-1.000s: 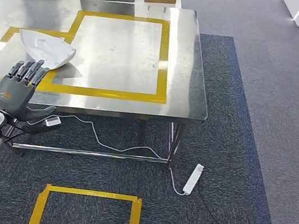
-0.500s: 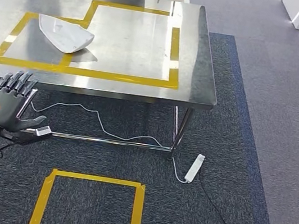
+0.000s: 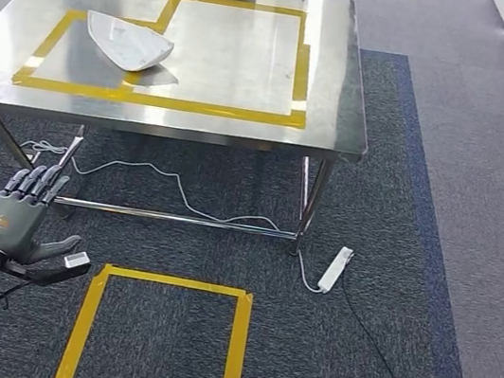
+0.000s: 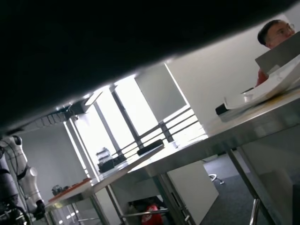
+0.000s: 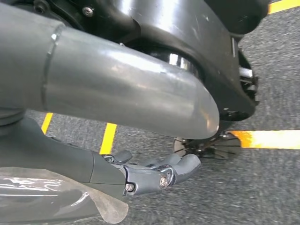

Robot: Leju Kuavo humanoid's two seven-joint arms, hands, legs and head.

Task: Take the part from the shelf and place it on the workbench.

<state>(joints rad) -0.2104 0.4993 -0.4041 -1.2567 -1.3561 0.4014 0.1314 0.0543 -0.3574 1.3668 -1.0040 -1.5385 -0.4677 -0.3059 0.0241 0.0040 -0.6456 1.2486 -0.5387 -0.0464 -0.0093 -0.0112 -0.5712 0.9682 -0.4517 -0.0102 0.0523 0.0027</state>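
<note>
Ahead of me stands the steel workbench, marked with yellow tape. On its left side I see the white part lying inside the taped outline. Down on the carpet my left hand hangs low, fingers spread, holding nothing. My right hand hangs over the carpet, fingers loosely extended and empty.
</note>
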